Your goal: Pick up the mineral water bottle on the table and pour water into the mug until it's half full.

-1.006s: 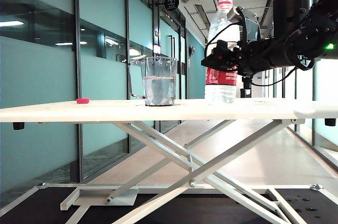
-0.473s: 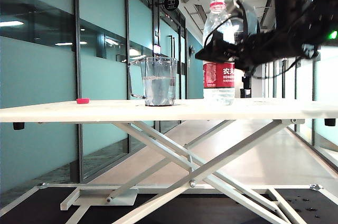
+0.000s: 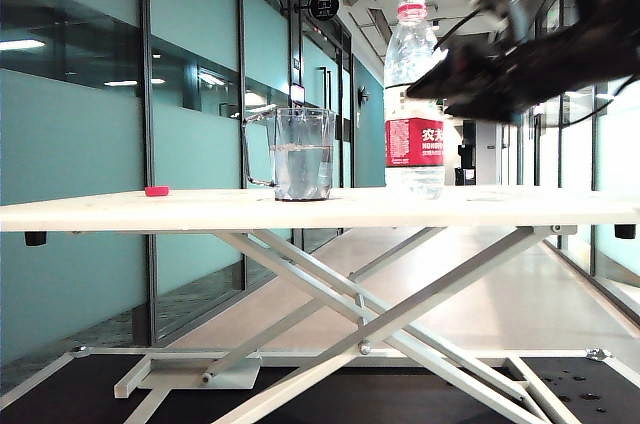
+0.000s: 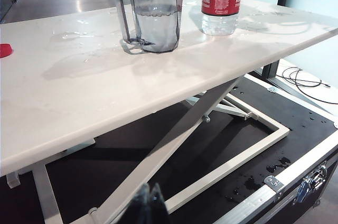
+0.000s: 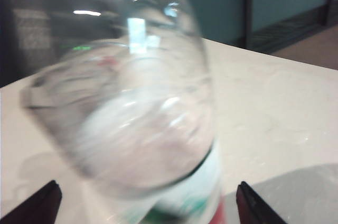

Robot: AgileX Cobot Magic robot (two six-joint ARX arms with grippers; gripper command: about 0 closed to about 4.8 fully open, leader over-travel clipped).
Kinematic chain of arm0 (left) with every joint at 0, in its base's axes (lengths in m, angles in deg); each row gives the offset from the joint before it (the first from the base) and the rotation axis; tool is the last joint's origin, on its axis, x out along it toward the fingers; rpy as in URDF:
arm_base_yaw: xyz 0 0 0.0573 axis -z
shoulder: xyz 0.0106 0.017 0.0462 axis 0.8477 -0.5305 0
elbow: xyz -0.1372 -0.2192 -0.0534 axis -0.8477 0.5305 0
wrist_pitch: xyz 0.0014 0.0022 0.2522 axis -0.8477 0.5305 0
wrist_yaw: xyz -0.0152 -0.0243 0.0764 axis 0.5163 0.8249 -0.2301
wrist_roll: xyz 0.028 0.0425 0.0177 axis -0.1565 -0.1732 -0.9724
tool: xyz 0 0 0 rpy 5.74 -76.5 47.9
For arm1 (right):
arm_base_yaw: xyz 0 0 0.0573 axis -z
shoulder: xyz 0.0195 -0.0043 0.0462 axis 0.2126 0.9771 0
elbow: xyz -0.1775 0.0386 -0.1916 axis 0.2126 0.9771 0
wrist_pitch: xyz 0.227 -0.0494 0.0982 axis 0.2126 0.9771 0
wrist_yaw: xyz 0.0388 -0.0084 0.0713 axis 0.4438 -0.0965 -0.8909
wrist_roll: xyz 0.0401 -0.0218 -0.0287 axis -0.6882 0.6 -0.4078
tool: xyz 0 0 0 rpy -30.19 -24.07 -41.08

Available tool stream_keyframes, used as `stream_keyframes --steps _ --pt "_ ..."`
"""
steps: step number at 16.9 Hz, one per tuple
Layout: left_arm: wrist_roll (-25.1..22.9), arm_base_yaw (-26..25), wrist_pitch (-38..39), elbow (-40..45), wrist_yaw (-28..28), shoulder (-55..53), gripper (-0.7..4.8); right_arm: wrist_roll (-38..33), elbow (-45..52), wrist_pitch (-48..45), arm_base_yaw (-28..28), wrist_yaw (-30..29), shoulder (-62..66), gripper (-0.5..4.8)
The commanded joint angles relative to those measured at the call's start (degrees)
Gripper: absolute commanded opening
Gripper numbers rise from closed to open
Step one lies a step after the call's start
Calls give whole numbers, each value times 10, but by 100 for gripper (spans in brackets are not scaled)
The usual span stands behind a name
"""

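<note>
One bottle released, upright on the table (image 3: 560,206)
The bottle (image 3: 415,94) has been let go by the right gripper (image 3: 440,84), whose jaws are now spread wide and still right at the bottle; a second ago it was clasped. The mug (image 3: 302,154), part filled, is unmoved nearby. Left gripper (image 4: 148,205): shut on nothing

A tall clear plastic bottle (image 3: 415,94) wears a red-and-white label with white characters and a pinkish-red neck ring. Beside it, a clear handled mug (image 3: 297,153) sits on the long white surface (image 3: 200,209). A small pink cap (image 3: 157,190) lies at left; the right hand (image 3: 425,87) is black.
</note>
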Motion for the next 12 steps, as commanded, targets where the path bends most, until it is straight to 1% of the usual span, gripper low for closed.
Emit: stream_keyframes --steps 1,2,3,4,5,6,7,8,9,11,12 --pt "-11 0 3 0 1 0 -5 16 50 -5 6 -28 -66 479" --pt "-16 0 3 0 0 0 -5 15 82 0 10 -24 -108 479" --pt "-17 0 3 0 0 0 -5 15 111 12 9 -24 -149 458" --pt "-17 0 3 0 0 0 -5 15 129 23 9 -25 -176 311" --pt "-17 0 3 0 0 0 -5 15 150 40 9 -26 -209 93" --pt "-18 0 3 0 -2 0 -5 15 168 60 10 -23 -243 -6" --pt "-19 0 2 0 -26 0 -5 15 195 89 9 -16 -293 -5" --pt "-18 0 -1 0 -47 0 -5 15 212 125 9 3 -334 -5" --pt "-16 0 -3 0 -56 0 -5 15 224 150 8 23 -360 -5" --pt "-10 0 -7 0 -65 0 -5 15 266 202 8 93 -445 -5" --pt "-10 0 -9 0 -65 0 -5 15 306 219 9 137 -518 -5"
